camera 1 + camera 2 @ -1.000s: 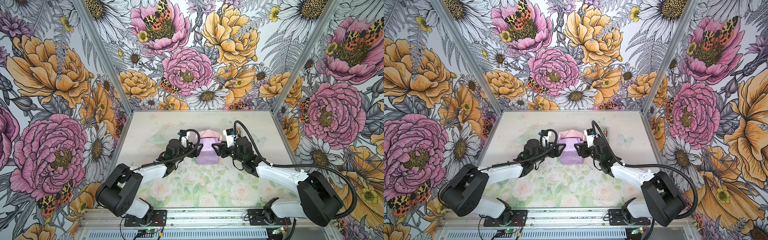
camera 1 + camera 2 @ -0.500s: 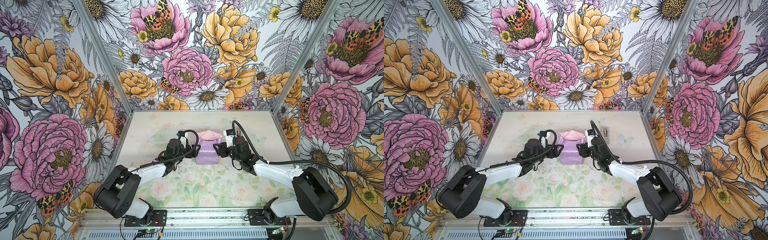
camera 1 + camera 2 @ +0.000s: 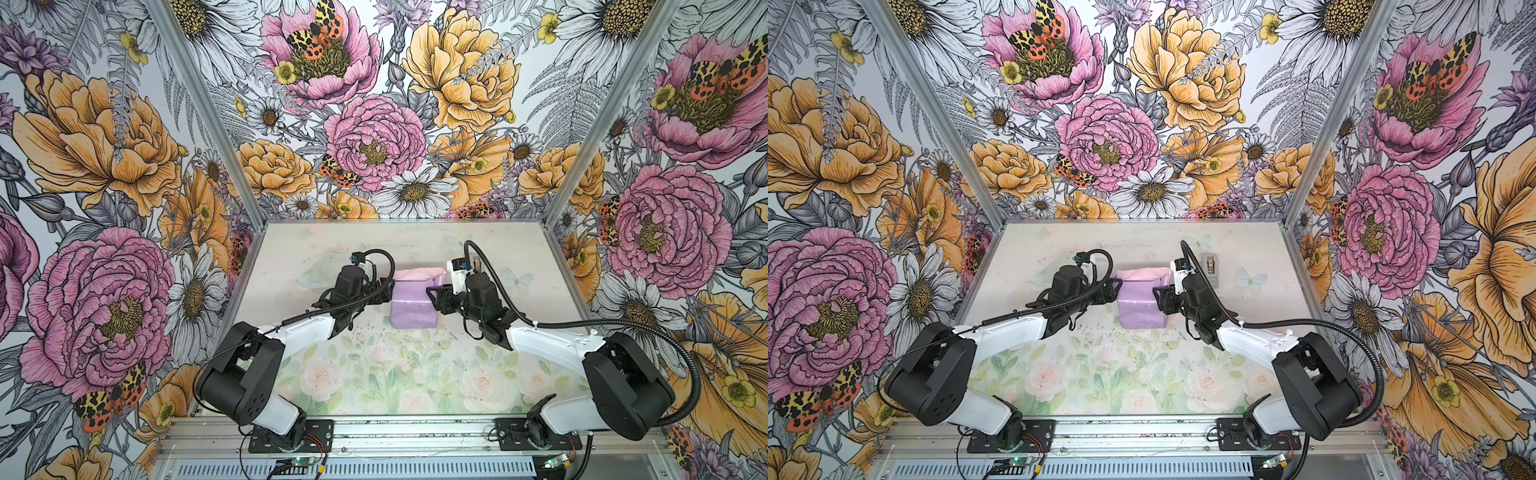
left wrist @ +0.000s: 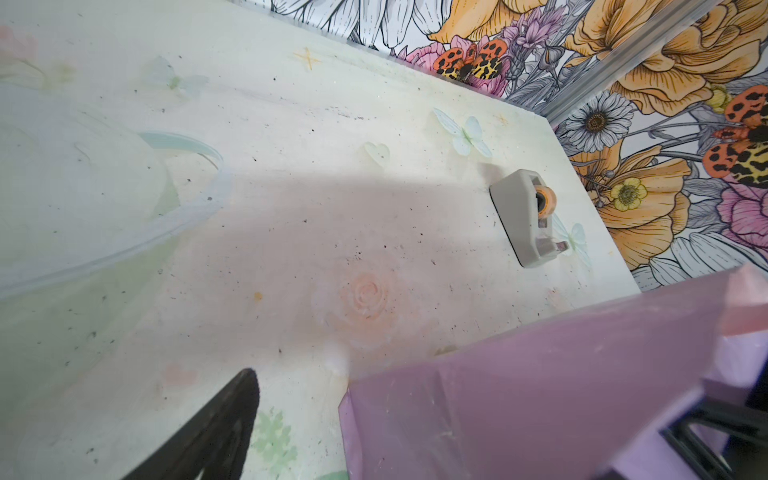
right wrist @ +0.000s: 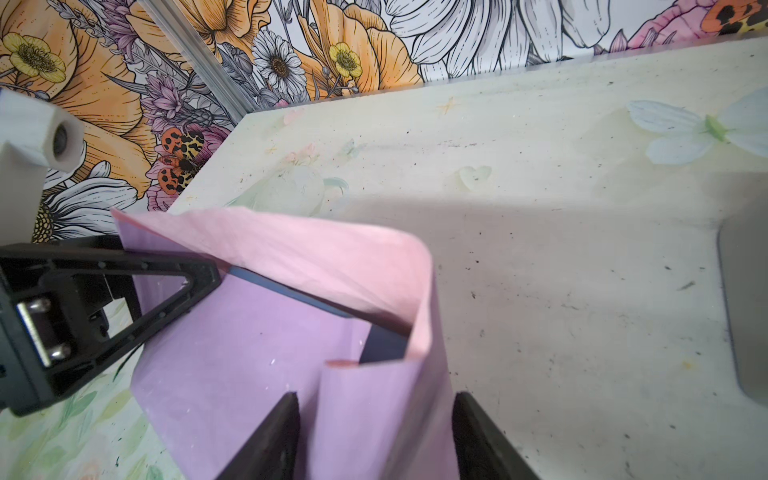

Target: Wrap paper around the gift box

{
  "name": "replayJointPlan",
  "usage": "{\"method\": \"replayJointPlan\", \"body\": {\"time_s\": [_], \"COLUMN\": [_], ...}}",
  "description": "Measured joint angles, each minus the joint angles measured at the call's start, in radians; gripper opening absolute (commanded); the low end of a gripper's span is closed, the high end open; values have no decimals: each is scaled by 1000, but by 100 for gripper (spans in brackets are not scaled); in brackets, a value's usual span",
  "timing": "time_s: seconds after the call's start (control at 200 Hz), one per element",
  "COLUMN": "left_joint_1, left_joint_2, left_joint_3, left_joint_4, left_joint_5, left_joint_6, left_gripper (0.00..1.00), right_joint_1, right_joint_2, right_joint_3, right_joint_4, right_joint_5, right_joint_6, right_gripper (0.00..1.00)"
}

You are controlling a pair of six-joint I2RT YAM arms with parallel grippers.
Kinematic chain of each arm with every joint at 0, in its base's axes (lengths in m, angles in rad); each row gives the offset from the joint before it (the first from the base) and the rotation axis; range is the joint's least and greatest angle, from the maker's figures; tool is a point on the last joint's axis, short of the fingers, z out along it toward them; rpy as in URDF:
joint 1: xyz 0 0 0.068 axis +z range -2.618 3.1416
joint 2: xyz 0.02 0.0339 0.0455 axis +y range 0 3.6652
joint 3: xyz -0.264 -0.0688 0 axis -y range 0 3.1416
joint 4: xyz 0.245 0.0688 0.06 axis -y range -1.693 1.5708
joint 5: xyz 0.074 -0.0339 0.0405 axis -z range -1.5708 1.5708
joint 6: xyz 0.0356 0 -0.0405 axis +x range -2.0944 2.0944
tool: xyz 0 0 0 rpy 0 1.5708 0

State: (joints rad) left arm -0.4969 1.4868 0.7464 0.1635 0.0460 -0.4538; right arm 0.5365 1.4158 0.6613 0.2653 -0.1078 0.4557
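Gift box (image 5: 382,345) under lilac paper (image 3: 413,305), mid-tabletop (image 3: 374,365); left fingers (image 5: 178,286) wide, one on top; right fingers (image 5: 270,440) clasping paper's right fold

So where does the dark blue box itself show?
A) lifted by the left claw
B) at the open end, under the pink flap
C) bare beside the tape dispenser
B: the right wrist view shows the gift box peeking from the paper at its open end.

Grey tape dispenser (image 4: 524,218) w/ orange roll sitting on floral-print tabletop (image 4: 291,232), rear-right area, near the wall. Dark specks showing all over the surface. Floral wallpaper walls (image 3: 374,137) enclosing 3 sides.
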Motion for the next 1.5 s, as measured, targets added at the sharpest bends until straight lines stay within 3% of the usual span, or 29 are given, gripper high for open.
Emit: {"method": "replayJointPlan", "body": {"time_s": [0.19, 0.435, 0.936, 1.276, 1.501], "left_joint_1": [-10, -92, -113, -71, -85], "left_joint_2": [-151, -325, -71, -13, -17], "left_joint_3": [0, -5, -23, -11, -12], "left_joint_4": [-88, -119, -73, -1, 3], "left_joint_5": [-29, -68, -48, -41, -54], "left_joint_6": [42, 60, 11, -21, -38], "left_gripper": [91, 91, 89, 79, 64], "right_joint_1": [8, 12, 14, 14, 14], "right_joint_2": [0, 0, 7, 6, -3], "right_joint_3": [0, 11, 17, 16, 16], "right_joint_4": [-2, -21, -23, -26, -42], "right_joint_5": [3, 6, 2, 3, 9], "right_joint_6": [0, 0, 0, 0, 0], "right_gripper": [60, 59, 59, 58, 58]}}
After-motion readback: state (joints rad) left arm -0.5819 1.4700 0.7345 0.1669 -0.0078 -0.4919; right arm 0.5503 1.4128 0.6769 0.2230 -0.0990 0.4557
